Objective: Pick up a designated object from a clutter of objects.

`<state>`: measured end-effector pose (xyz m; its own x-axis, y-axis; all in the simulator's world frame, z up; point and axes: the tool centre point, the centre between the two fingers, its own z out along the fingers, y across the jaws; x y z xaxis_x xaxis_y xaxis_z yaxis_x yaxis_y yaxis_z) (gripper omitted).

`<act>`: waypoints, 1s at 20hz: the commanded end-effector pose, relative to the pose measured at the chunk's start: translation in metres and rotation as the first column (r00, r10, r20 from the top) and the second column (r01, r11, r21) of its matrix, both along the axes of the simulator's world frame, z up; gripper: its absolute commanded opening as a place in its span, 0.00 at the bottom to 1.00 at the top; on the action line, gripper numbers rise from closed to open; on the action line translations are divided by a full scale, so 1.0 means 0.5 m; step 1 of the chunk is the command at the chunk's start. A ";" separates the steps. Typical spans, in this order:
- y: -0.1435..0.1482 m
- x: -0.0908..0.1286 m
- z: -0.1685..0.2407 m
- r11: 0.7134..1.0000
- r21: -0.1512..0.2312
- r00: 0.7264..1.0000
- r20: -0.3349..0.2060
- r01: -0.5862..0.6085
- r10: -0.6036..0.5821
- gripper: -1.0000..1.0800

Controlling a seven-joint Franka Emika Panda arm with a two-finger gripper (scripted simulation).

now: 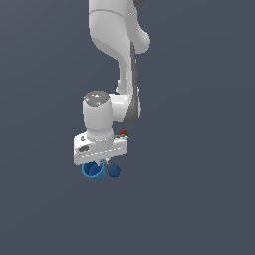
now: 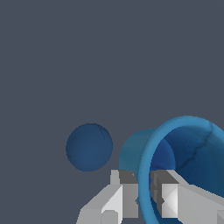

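- Wrist view shows the blue cup (image 2: 183, 153) standing upright, its lighter blue rim facing the camera and its tapered body running down beside the dark blue ball (image 2: 89, 147).
- The tool (image 2: 144, 194) straddles the cup's rim: one finger (image 2: 122, 192) sits on the outside of the cup wall, the other (image 2: 168, 192) on the inside of the mouth, with the rim passing through the narrow gap between them.
- The jaws stand close together, pinched about the rim, so the tool looks clenched on the blue cup; I cannot tell from these views how firm the contact is.
- The ball lies just beside the cup's narrow end, apart from the fingers; a thin strip of grey bench (image 2: 109, 65) shows between ball and cup.
- From the exterior view, the arm (image 1: 117, 45) reaches down from the top and the white hand hangs low over the bench (image 1: 199, 199).
- The blue cup (image 1: 93, 171) peeks out directly beneath the tool (image 1: 99, 162), partly hidden by the hand, toward the exterior view's left.
- The dark blue ball (image 1: 114, 171) sits just to the exterior view's right of the cup, near it, level with it.
- A tiny red and green piece (image 1: 123, 134) shows at the hand's upper edge on the exterior view's right, mostly hidden behind the hand, well apart from the cup.
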<state>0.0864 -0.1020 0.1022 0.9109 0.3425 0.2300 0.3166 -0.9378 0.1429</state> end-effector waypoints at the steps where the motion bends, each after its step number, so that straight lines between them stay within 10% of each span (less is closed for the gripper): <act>1: -0.002 -0.018 0.028 1.000 -0.001 1.000 0.004 0.000 0.000 0.00; 20: -0.013 -0.213 0.267 1.000 -0.001 1.000 0.004 -0.001 0.001 0.00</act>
